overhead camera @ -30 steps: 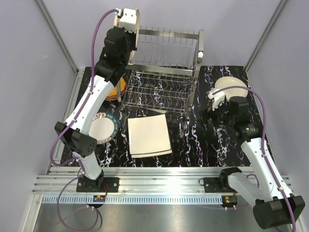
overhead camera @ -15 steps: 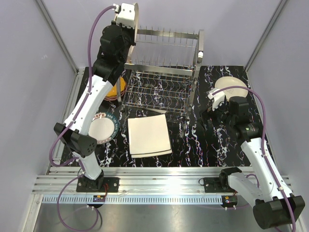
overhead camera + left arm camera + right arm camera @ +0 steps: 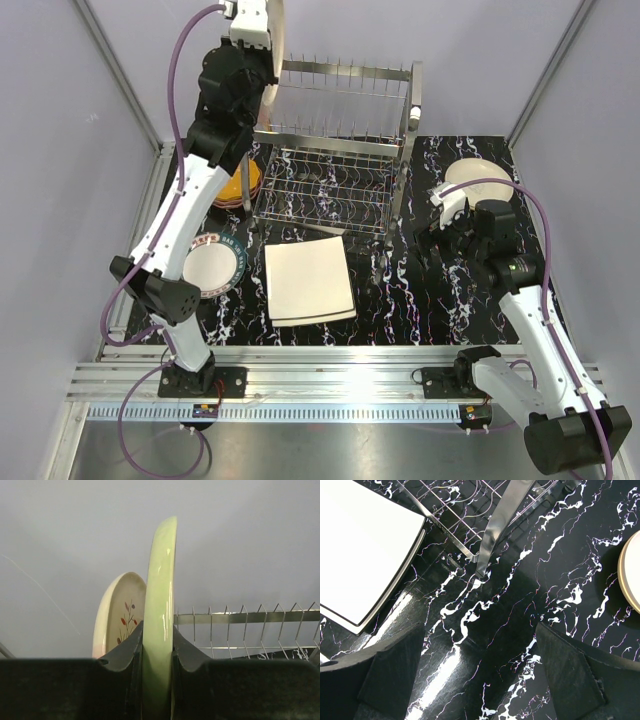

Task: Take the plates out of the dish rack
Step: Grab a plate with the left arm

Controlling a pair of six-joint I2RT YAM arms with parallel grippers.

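Note:
My left gripper (image 3: 264,38) (image 3: 158,636) is shut on the rim of a pale cream-green round plate (image 3: 161,580) (image 3: 277,30), held edge-on and upright above the left end of the dish rack (image 3: 340,150). In the left wrist view a pink-and-cream plate (image 3: 121,614) with a leaf pattern stands just left of it; what it rests on is hidden. The rack's upper pegs (image 3: 250,625) show to the right with no plates in them. My right gripper (image 3: 440,228) (image 3: 480,680) hangs open over the bare black marble tabletop (image 3: 485,630), right of the rack's post (image 3: 497,525).
On the table lie a large cream square plate (image 3: 308,282) (image 3: 360,545), a white plate with a dark patterned rim (image 3: 215,265), an orange plate on a stack (image 3: 240,187) under the left arm, and a cream round plate (image 3: 478,178) (image 3: 631,572) at the right.
The left arm has lifted the cream-green plate higher and a little leftward, away from the rack's top left. The right arm has not moved.

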